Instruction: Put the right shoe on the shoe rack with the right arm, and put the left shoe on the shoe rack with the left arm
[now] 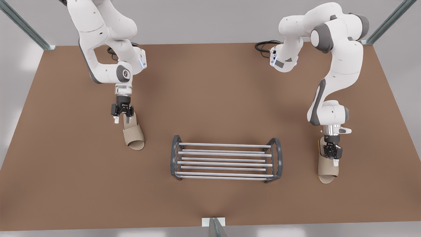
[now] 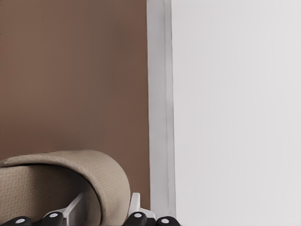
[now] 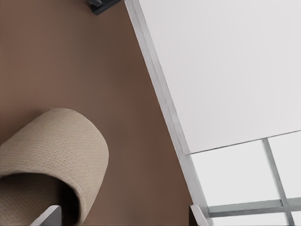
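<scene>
Over brown table (image 1: pixel 210 98), left gripper (image 1: pixel 333 158) pinches left shoe's (image 1: pixel 327 172) upper; right gripper (image 1: pixel 122 119) gapes wide astride right shoe (image 1: pixel 135 136).

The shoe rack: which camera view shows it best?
The front view shows the shoe rack whole, standing on the brown table between the two slippers, with both dark end frames and all silvery bars visible. Both wrist views show a beige slipper and the table edge instead.

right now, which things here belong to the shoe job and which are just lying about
Part of the job:
- shoe rack, nothing on it yet
- right shoe, with the open right claw astride its upper
- left shoe, gripped by the left claw

Just lying about:
- black cable at the far edge of the table
- metal post at its near edge
</scene>
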Controlling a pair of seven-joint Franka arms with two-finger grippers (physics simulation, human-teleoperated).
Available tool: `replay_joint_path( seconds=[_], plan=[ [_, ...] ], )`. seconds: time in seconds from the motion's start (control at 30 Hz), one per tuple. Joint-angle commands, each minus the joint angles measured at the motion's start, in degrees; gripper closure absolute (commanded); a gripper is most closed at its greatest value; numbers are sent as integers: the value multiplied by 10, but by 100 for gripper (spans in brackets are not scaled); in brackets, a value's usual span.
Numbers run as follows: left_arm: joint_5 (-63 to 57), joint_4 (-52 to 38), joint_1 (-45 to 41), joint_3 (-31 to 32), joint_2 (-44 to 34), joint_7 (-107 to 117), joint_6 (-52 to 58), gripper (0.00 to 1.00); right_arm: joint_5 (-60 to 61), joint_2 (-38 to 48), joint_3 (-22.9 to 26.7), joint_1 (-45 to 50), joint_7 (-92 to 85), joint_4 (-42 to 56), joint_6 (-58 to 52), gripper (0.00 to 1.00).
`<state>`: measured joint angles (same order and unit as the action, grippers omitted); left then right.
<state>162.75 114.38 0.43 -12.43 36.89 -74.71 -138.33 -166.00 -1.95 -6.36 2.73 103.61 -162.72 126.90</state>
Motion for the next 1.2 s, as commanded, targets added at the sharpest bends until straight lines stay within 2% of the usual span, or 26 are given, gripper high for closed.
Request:
replay_joint_path(
  seconds=[0.0, 0.1, 0.17, 0.37, 0.43, 0.5, 0.57, 0.63, 0.7, 0.77, 0.8, 0.87, 0.9, 0.93, 0.97, 1.03, 1.1, 1.17],
  plan=[
    [0, -1, 0, 0, 3, 23, 0, 42, -416, -4, -1, 2, -42, 2, 19, 0],
    [0, -1, 0, 0, 5, 23, 1, 40, -419, -5, -1, 2, -65, 2, 42, 0],
    [1, -6, 0, 0, 8, 23, 1, 40, -422, -25, -2, 2, -70, 36, 97, 0],
    [9, -43, -1, -1, -1, 15, 4, 40, -422, -72, -2, 1, -82, 77, 98, 0],
    [24, -49, -4, -1, -9, 13, 1, 69, -422, -75, -2, -1, -90, 101, 99, 0],
    [33, -54, -4, -1, -9, 12, -6, 79, -422, -90, -2, -3, -94, 115, 99, 0],
    [37, -55, -6, -1, -16, 16, -21, 79, -423, -120, -1, -8, -109, 135, 97, 0],
    [31, -70, -11, 5, -73, 54, -143, 79, -424, -132, -1, -8, -111, 146, 97, 0],
    [32, -70, -49, 40, -213, 106, -366, 79, -427, -133, -2, -9, -111, 153, 97, 0],
    [34, -70, -90, 79, -299, 121, -488, 79, -428, -133, -1, -16, -111, 158, 96, 0],
    [34, -80, -129, 104, -326, 127, -538, 79, -427, -133, -1, -17, -111, 166, 96, 0],
    [31, -120, -176, 149, -321, 127, -571, 79, -426, -135, -1, -17, -111, 170, 94, 0],
    [30, -152, -211, 149, -293, 128, -571, 79, -426, -137, -1, -17, -111, 171, 92, 19],
    [23, -186, -237, 148, -266, 127, -572, 79, -426, -136, -1, -17, -109, 170, 91, 44],
    [23, -218, -257, 146, -248, 128, -583, 79, -426, -136, -1, -19, -105, 170, 90, 56],
    [5, -249, -283, 146, -215, 128, -591, 79, -425, -133, -1, -26, -103, 170, 91, 72],
    [-2, -267, -296, 141, -169, 128, -589, 79, -425, -121, -1, -33, -102, 171, 88, 79],
    [-18, -278, -301, 140, -127, 128, -585, 79, -424, -119, -1, -33, -102, 172, 87, 79]
  ],
)
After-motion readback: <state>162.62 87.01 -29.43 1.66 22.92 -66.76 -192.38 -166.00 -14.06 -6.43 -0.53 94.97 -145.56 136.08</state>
